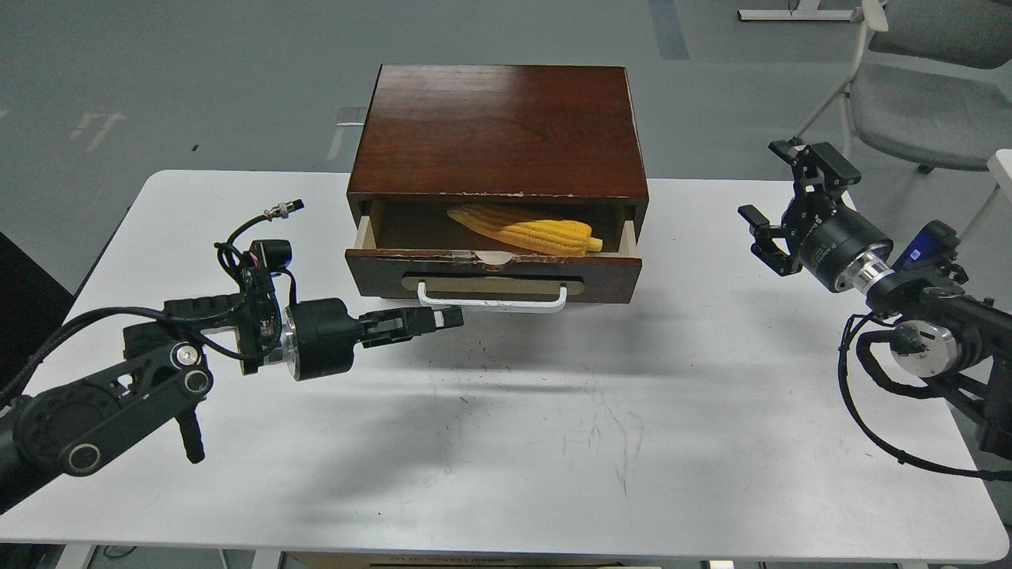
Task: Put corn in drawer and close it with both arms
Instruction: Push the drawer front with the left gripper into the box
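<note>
The corn (pixel 528 230) already lies inside the drawer (pixel 492 273), which stands pulled out of the dark wooden cabinet (pixel 498 130) at about 12 o'clock on the white table (pixel 506 442); the cob rests slantwise, its blunt end toward 3 o'clock near the drawer's right wall and its tip pointing back toward 10 o'clock under the cabinet top. What seems left is the closing push. The left gripper (pixel 447 318) reaches in from 9 o'clock with its fingers drawn close together, holding nothing, its tips just below the left end of the white bar handle (pixel 492 298). The right gripper (pixel 783 205) hangs at 3 o'clock, well apart from the cabinet, fingers spread wide and empty. The chief risk is a one-sided push: with only the left arm near, force on the left end of the front could skew the drawer in its opening and jam it, or slide the whole cabinet back across the smooth tabletop, since nothing appears to brace it. The narrow fingertips could also slip under the handle and catch there instead of pressing the front. The corn looks low enough to clear the cabinet top, though that is a judgement from this angle only. No brand or writing can be read; a small blue lit panel on the right arm is too small to make out.
</note>
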